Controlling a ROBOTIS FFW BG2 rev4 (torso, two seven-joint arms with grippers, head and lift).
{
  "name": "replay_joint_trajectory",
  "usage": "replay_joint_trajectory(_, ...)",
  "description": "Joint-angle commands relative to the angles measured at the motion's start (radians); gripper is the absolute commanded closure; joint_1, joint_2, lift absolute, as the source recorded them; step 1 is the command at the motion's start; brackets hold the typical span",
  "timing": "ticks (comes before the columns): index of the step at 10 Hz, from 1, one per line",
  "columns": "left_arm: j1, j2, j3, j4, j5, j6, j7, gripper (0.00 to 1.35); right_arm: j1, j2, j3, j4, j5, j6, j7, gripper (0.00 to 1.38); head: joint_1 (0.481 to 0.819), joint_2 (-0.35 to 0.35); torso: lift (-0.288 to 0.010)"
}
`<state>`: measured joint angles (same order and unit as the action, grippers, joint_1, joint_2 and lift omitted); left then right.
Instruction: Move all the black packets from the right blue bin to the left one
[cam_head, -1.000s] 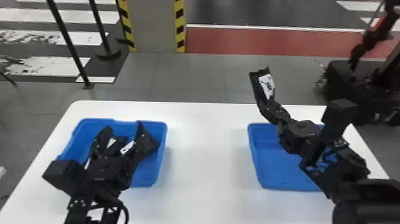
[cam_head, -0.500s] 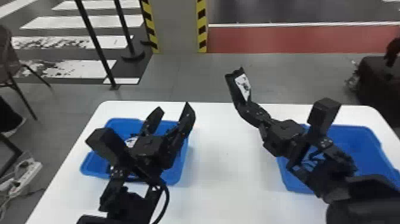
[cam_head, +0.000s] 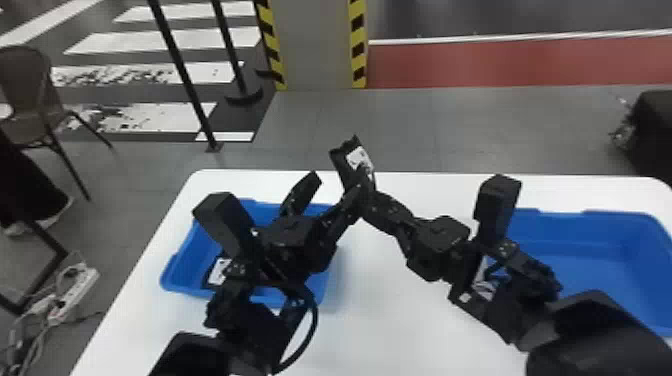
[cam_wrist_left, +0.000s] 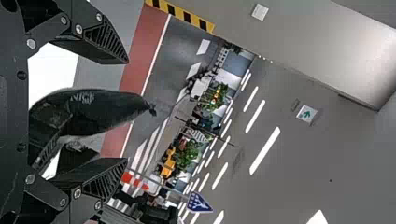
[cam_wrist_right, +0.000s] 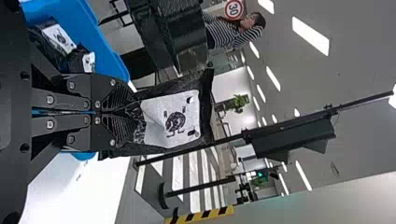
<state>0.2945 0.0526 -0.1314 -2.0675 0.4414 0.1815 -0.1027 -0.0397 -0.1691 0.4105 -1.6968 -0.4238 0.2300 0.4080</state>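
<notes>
One black packet (cam_wrist_right: 173, 116) between the right jaws

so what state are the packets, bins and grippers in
black packet with white label: gripped at one end, held up
right gripper: jaws shut on it
left gripper: jaws open
left blue bin: holding other black packets
right blue bin: partly hidden by right arm

The head camera looks forward and down across the tabletop (cam_head: 395, 320) from farther back; both wrist cameras sit close behind their jaws, turned sideways, facing the room. Head and right wrist views share the left blue bin (cam_head: 181, 270).
</notes>
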Motion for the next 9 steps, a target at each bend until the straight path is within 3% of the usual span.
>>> replay_joint_trajectory(1, -0.003, 0.0, 0.003, 0.002, -0.009, 0.01, 0.0, 0.31, -0.014, -0.003, 0.045, 0.002, -0.019, 0.003, 0.0, 1.13, 0.695, 0.173, -0.11)
replay_joint_trajectory(4, -0.003, -0.002, 0.018, 0.0, -0.052, 0.015, 0.0, 0.35, -0.022, -0.004, 0.085, 0.007, -0.041, 0.008, 0.0, 1.13, 0.695, 0.212, -0.11)
replay_joint_trajectory(6, 0.012, -0.01, 0.029, 0.0, -0.113, -0.039, 0.031, 1.23, -0.019, -0.004, 0.085, 0.009, -0.042, 0.011, 0.0, 1.13, 0.695, 0.236, -0.11)
replay_joint_trajectory(9, 0.022, -0.016, 0.042, -0.022, -0.124, 0.015, 0.032, 1.22, -0.029, -0.003, 0.085, 0.019, -0.046, 0.011, 0.0, 1.13, 0.695, 0.259, -0.11)
